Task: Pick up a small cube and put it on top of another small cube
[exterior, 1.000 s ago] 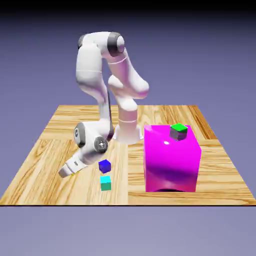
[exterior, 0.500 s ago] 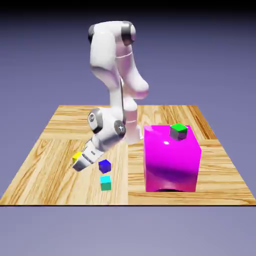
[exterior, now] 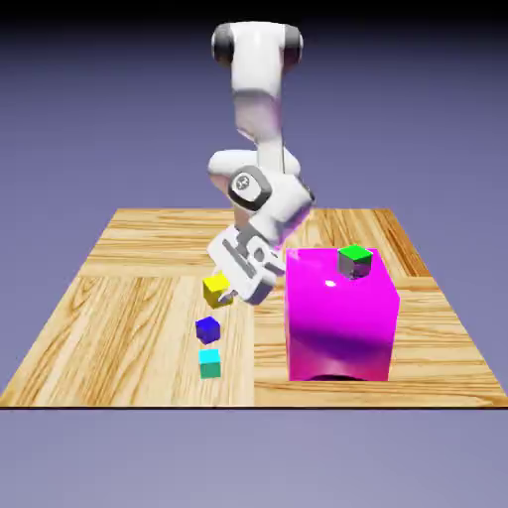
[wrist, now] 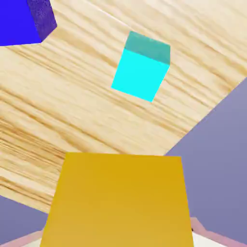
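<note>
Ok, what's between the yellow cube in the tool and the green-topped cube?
In the exterior view, the tool itself comes beside the yellow cube, then part of the magenta block that bears the green-topped cube.

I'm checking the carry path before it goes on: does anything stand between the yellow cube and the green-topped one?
Probably the magenta block: its high side rises between the held yellow cube and the green-topped cube on it.
</note>
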